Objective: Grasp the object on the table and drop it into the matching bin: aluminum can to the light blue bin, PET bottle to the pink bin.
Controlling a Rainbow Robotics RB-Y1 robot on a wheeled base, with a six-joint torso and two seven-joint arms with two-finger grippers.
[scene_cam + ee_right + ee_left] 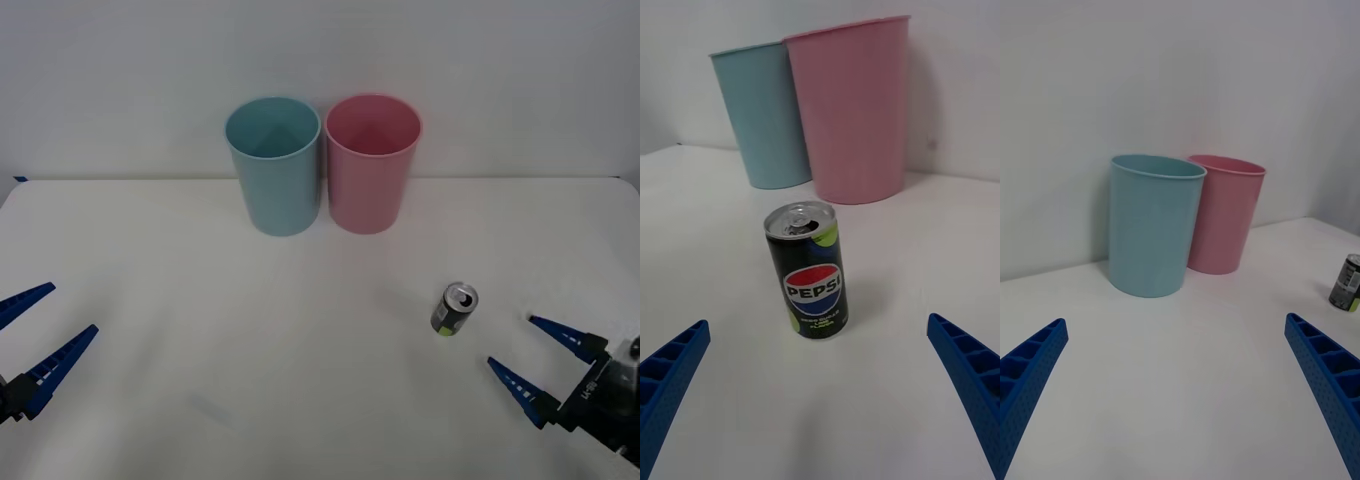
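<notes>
Front view puts the can (454,308) upright on the table (200,330), in front of the pink bin (371,160) and off to its right — your right gripper (540,360) sits just short of the can, fingers spread wide and empty. That's your nearer arm by a long way; the left gripper (35,335), also open and empty, waits well apart on the can's far side. The right wrist view gives you what the front can't: the can stands vertical, centred ahead between the fingers, Pepsi label facing you, with the blue bin (764,112) behind it beside the pink. Drive straight in, I'd say.
</notes>
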